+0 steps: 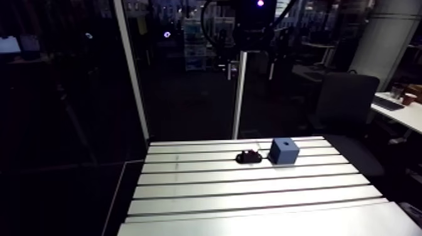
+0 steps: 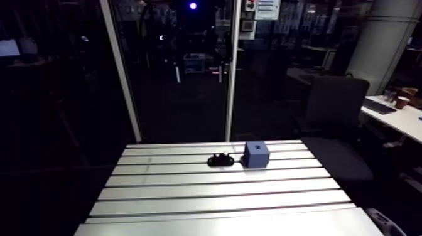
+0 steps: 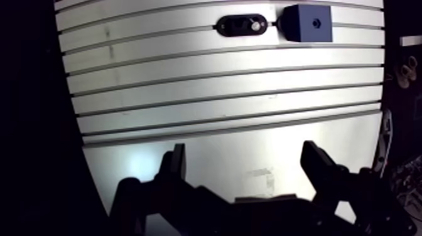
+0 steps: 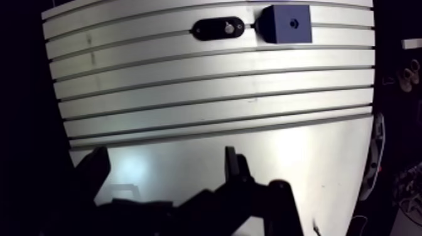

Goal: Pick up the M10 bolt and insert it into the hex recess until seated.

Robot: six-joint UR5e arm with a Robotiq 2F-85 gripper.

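In the arm view, a black holder (image 1: 247,157) sat far on the bench (image 1: 251,194), just beside a blue block (image 1: 284,151) with a hole on top. In the wrist view, the bolt (image 3: 255,26) lay in that holder, well ahead of the fingers (image 3: 176,166), which stood wide apart and held nothing.

- Slotted aluminium table (image 1: 251,188), brightly lit, spreads beneath and ahead of the gripper (image 3: 245,154).
- Beyond its far edge, well ahead of the gripper: dark glass panels (image 2: 176,94) with 2 pale upright frames (image 2: 120,69).
- Ahead and rightward: 1 dark office chair (image 2: 336,103) beside a white desk (image 2: 402,119).
- Room dim; 1 violet light (image 2: 193,5) high up.
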